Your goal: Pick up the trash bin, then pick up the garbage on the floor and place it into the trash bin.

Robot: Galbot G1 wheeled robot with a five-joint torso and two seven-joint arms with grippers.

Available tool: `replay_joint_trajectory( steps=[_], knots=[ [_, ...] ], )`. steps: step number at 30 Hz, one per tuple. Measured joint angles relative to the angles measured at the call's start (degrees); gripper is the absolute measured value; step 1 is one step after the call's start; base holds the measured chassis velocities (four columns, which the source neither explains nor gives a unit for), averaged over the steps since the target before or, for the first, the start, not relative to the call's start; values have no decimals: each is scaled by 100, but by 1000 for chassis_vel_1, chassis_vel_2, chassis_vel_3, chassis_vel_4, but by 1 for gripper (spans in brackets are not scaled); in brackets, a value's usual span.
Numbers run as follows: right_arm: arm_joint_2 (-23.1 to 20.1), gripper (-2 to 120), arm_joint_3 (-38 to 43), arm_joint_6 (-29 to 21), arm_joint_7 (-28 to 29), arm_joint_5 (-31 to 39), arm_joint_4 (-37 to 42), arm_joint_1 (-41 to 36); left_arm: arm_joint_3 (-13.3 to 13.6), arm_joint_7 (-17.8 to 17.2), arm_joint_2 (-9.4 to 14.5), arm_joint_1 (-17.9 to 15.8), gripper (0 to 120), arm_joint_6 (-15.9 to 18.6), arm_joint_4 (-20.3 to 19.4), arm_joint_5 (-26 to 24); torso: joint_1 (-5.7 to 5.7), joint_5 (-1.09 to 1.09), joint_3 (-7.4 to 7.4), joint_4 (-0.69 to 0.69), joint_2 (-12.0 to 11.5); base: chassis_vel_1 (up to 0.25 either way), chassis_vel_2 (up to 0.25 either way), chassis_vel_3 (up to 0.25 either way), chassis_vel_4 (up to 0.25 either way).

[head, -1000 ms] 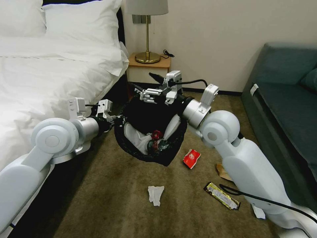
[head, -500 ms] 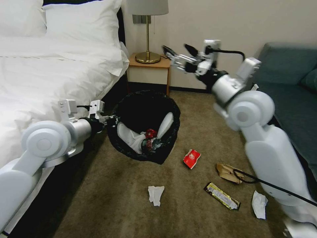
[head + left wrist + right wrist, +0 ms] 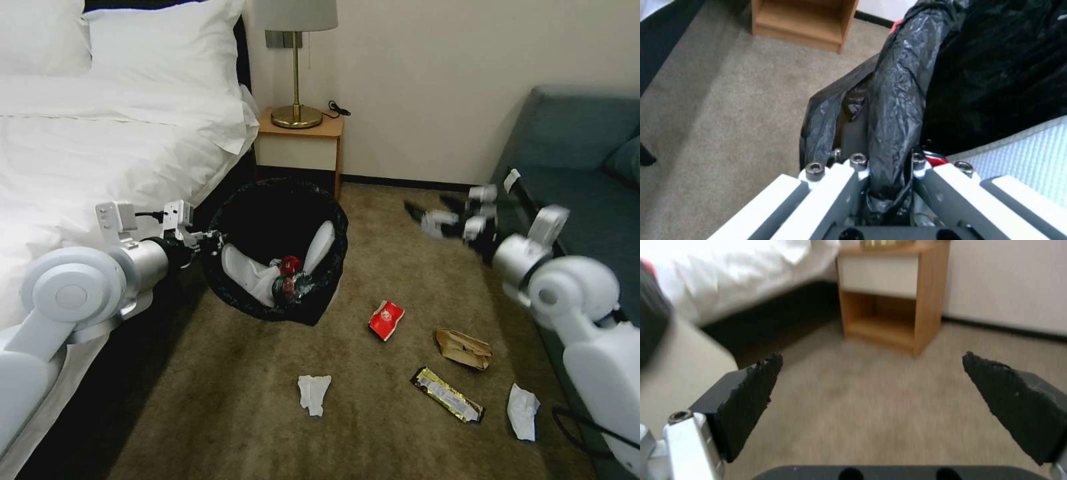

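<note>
One trash bin (image 3: 273,250) stood at centre left of the head view, holding two white slippers (image 3: 247,275), one red can (image 3: 291,265) and one bottle (image 3: 293,288). On the carpet lay two crumpled white tissues (image 3: 313,393), one red packet (image 3: 387,319), one brown paper bag (image 3: 463,348) and one gold wrapper (image 3: 447,395). There were two grippers, the left gripper (image 3: 212,238) and the right gripper (image 3: 427,212). One lamp (image 3: 296,63) stood on one nightstand (image 3: 303,139) at upper centre.
</note>
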Motion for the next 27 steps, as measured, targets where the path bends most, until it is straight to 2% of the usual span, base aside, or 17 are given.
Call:
replay_joint_trajectory(
  steps=[4, 7, 9, 13, 17, 27],
  knots=[
    [13, 100, -18, 217, -331, 209, -526, -468, -47, 4, 63, -25, 1, 0, -23, -62, 1, 4, 0, -2, 0, 0, 0, 0, 0],
    [49, 100, -93, 449, -589, -102, -911, -634, -59, 1, 90, -43, 1, 0, -45, -101, 0, 5, 1, -1, 0, 0, 0, 0, 0],
    [101, 100, -216, 702, -884, -624, -1444, -706, -69, -23, 114, -36, 1, -1, -89, -150, 0, 5, 1, -1, 0, 0, 0, 0, 0],
    [156, 100, -359, 1062, -1227, -1206, -2049, -726, -69, -31, 135, -8, 1, -2, -122, -159, 0, 5, 1, -1, 0, 0, 0, 0, 0],
    [211, 100, -488, 1317, -1490, -1505, -2545, -728, -69, -35, 140, 21, 1, -2, -138, -160, 0, 3, 1, -1, 0, 0, 0, 0, 0],
    [388, 100, -762, 1637, -1597, -1926, -3851, -535, -67, -30, 141, 60, 1, -2, -140, -148, 1, 4, 1, -1, 0, 0, 0, 0, 0]
  ],
)
